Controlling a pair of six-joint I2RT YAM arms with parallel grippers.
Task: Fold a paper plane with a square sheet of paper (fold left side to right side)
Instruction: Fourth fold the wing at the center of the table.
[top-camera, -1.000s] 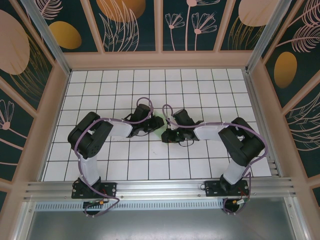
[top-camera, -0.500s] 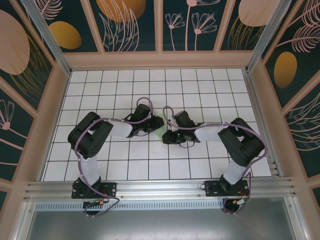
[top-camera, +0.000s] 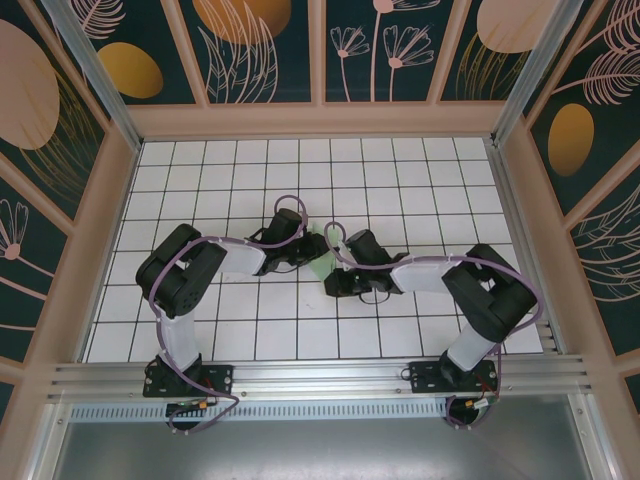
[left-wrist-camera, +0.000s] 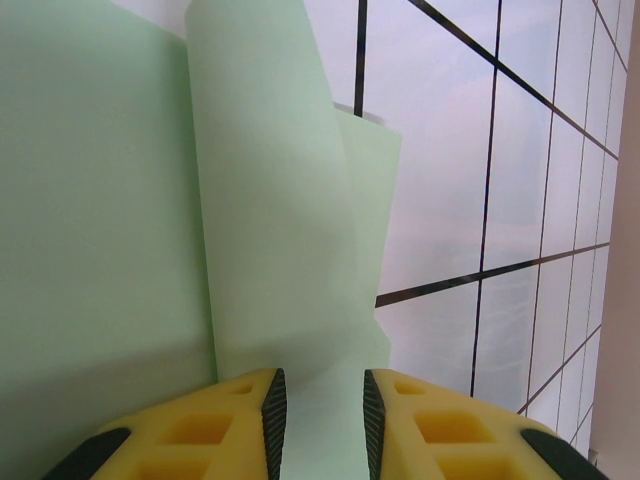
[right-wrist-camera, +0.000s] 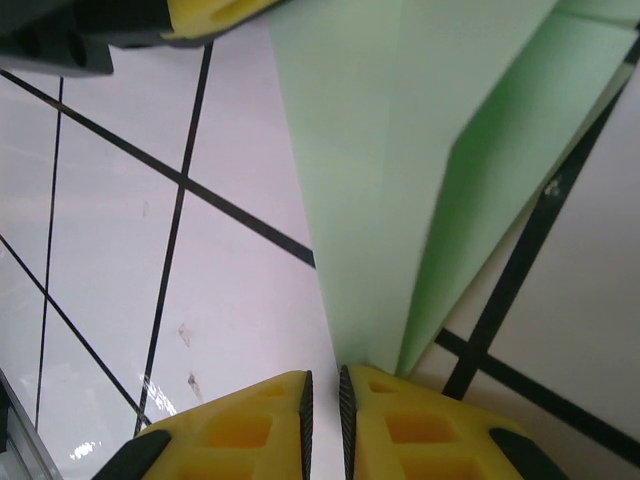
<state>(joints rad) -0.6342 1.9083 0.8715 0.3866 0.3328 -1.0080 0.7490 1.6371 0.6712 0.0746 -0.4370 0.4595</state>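
Over the last second our left gripper (top-camera: 303, 254) has barely moved. The shift is on the right, where the forearm has swung lower and the right gripper (top-camera: 335, 281) has slid toward the near edge of the gridded table (top-camera: 400, 180) while its fingers crept closer together.

In the left wrist view, the left fingers stand a little apart. A raised strip of the square sheet of paper (left-wrist-camera: 270, 230) runs down between the pads, so we judge it to be a pinch on a doubled layer.

From above, the sheet shows as a pale green sliver between the two wrists, near the middle of the table. It is already folded into overlapping flaps.

In the right wrist view, the paper narrows to a point that ends right at the yellow fingers (right-wrist-camera: 385, 410). They are almost pressed together on that tip.

We read the slide and tightening as the right side running along a crease to sharpen it. The fold seems to be setting, with the dart shape not yet finished.
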